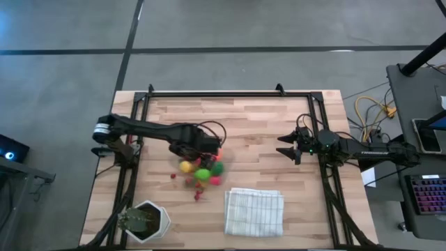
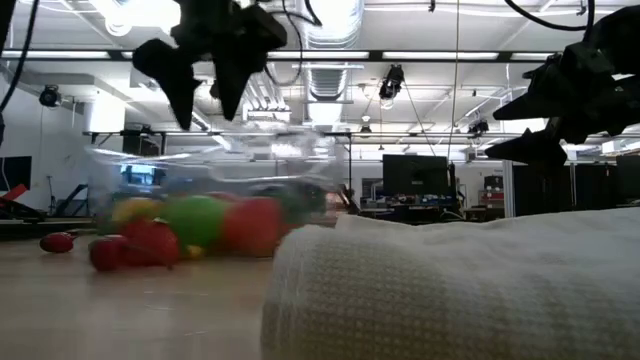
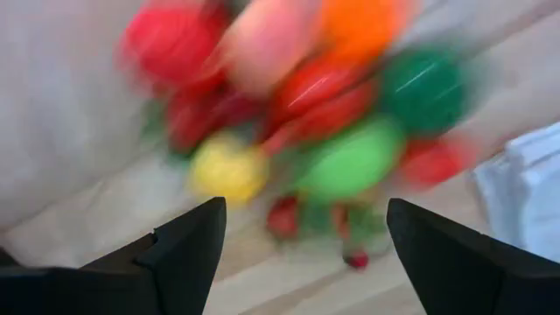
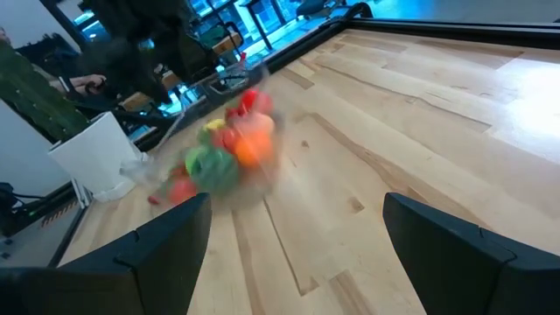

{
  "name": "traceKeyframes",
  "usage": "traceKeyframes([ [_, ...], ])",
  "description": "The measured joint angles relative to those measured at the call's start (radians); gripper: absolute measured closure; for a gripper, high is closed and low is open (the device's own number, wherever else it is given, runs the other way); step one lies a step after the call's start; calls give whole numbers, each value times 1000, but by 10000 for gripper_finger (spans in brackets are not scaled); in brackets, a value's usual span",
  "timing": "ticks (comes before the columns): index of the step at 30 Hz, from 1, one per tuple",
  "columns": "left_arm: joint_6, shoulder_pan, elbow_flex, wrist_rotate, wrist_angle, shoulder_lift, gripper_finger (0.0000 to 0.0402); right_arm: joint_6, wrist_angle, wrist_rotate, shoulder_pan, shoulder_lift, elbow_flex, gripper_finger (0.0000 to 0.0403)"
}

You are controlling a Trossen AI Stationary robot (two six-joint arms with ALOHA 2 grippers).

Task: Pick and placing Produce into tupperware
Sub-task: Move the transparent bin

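Observation:
Most of the produce point(image 1: 201, 171) lies in a loose heap inside the tupperware in pink, orange, yellow, green and red, with small red berries point(image 1: 197, 196) scattered on its near side. In the low view a blurred clear shape, the tupperware point(image 2: 215, 170), stands over and around the heap point(image 2: 195, 222); the high view does not show its outline. My left gripper point(image 1: 211, 148) hangs open just above the heap's far side, moving, and its fingers frame the blurred produce point(image 3: 350, 162) in the left wrist view. My right gripper point(image 1: 284, 148) waits open near the table's right side.
A folded white cloth point(image 1: 254, 211) lies near the table's near edge, right of the heap. A white hexagonal pot with a green plant point(image 1: 143, 221) sits at the near left corner. A dark metal frame point(image 1: 230, 93) runs along the table's edges.

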Motion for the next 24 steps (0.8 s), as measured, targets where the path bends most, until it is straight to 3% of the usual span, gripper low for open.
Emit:
traceKeyframes([
  [7,-49,-1,1,-121,59,-76,100,0,0,0,0,0,0,74],
  [16,-99,-1,-32,-130,32,-53,102,0,0,0,0,0,0,74],
  [24,-104,-2,-32,-123,2,-46,160,0,0,0,0,0,0,74],
])
